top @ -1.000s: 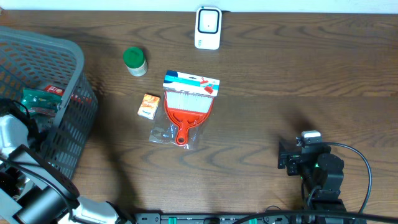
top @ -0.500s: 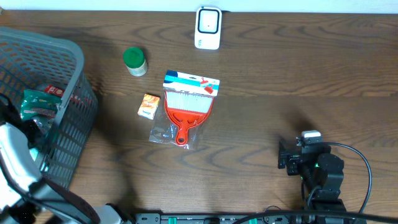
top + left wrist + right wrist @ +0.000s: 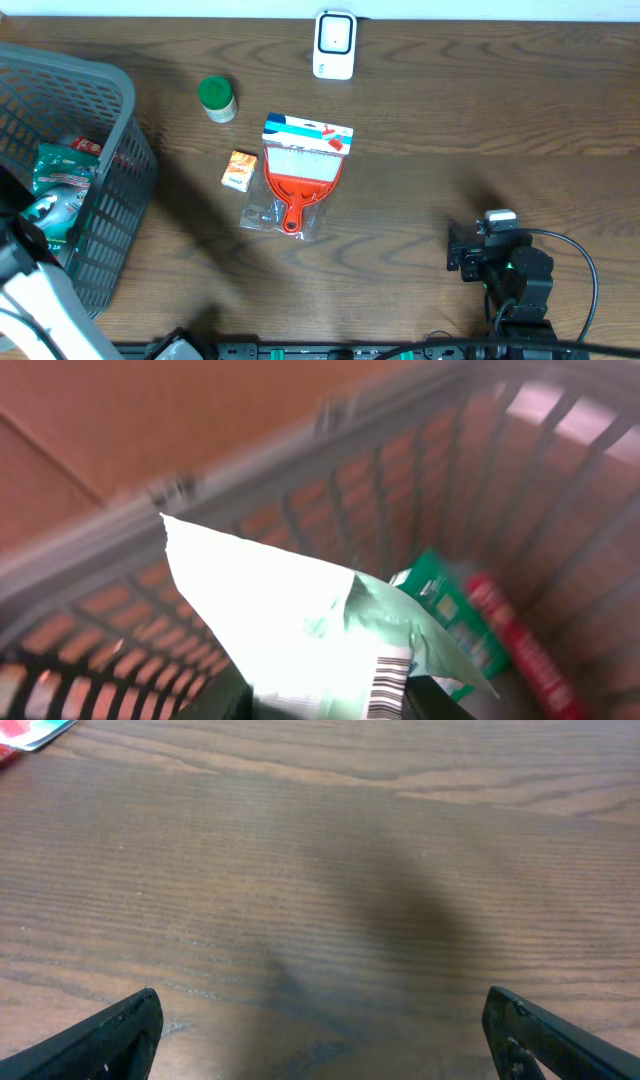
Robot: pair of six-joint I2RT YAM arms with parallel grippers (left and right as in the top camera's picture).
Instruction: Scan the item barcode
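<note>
A pale green and white packet (image 3: 290,622) with a barcode (image 3: 388,682) on its lower edge sits between the jaws of my left gripper (image 3: 325,705), which is shut on it. The packet hangs over the inside of the grey basket (image 3: 250,465). From overhead the packet (image 3: 50,212) is out of view. The white scanner (image 3: 335,45) stands at the table's far edge. My right gripper (image 3: 320,1030) is open over bare wood, and it shows at the near right in the overhead view (image 3: 478,250).
Another green packet (image 3: 65,163) and a red item (image 3: 88,147) lie in the basket (image 3: 110,90). On the table are a green-lidded jar (image 3: 216,98), a small orange box (image 3: 238,171) and a red dustpan in a bag (image 3: 300,175).
My left arm has risen, bringing the pale packet up from among the things in the basket. The right arm has not moved.
</note>
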